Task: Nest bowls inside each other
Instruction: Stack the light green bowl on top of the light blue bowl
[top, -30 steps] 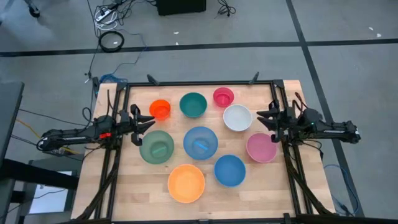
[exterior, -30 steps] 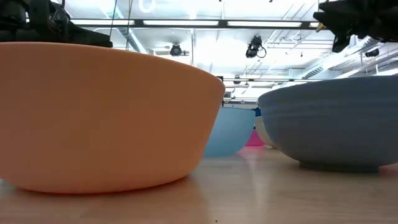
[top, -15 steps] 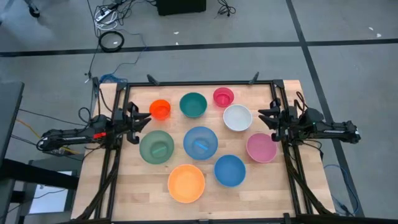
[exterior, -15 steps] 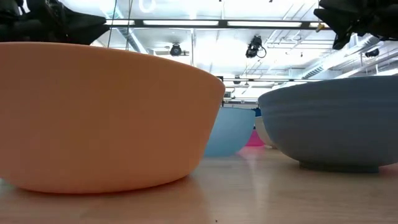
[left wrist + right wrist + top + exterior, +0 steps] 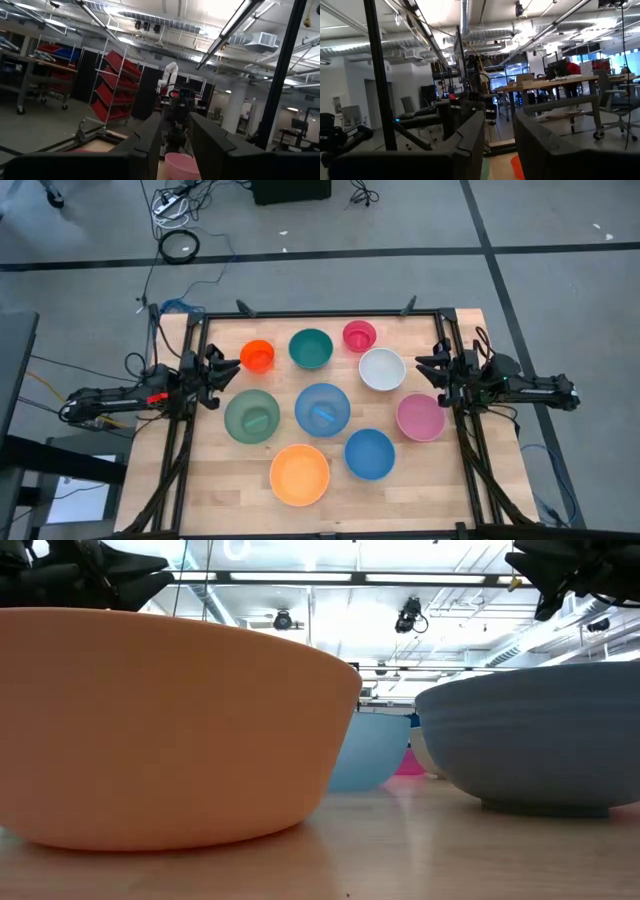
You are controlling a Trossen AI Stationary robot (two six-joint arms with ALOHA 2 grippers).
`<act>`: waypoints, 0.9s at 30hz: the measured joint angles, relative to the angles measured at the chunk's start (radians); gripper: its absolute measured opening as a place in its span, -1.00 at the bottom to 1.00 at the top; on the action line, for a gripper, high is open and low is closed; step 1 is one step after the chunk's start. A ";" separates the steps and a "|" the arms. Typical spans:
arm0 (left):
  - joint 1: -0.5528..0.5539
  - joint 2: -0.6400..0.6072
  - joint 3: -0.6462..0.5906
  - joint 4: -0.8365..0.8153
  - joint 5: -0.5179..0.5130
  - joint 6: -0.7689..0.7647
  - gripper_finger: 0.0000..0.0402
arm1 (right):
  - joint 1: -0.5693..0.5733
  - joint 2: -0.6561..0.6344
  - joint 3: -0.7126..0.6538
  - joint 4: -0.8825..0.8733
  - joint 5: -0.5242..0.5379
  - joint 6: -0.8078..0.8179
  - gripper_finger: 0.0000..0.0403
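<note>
We're in a robotics lab or industrial workshop: exposed silver ducts (image 5: 465,20) and strip lights (image 5: 400,578) run across the open ceiling, racks of red bins (image 5: 112,90) line one wall, a white robot arm (image 5: 167,75) stands far off, and cables (image 5: 180,200) trail over the grey concrete floor (image 5: 550,220) around the wooden worktop (image 5: 230,470).
</note>
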 joint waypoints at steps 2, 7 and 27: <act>0.000 0.000 0.000 0.000 -0.002 -0.006 -0.46 | 0.000 0.000 0.000 0.000 -0.001 -0.001 -0.53; 0.000 0.003 0.000 -0.003 0.000 -0.029 -0.46 | 0.001 0.000 0.000 0.000 0.011 0.008 -0.53; -0.002 0.681 0.676 -0.933 -0.103 0.078 -0.45 | 0.004 0.545 0.377 -0.438 0.217 0.148 -0.66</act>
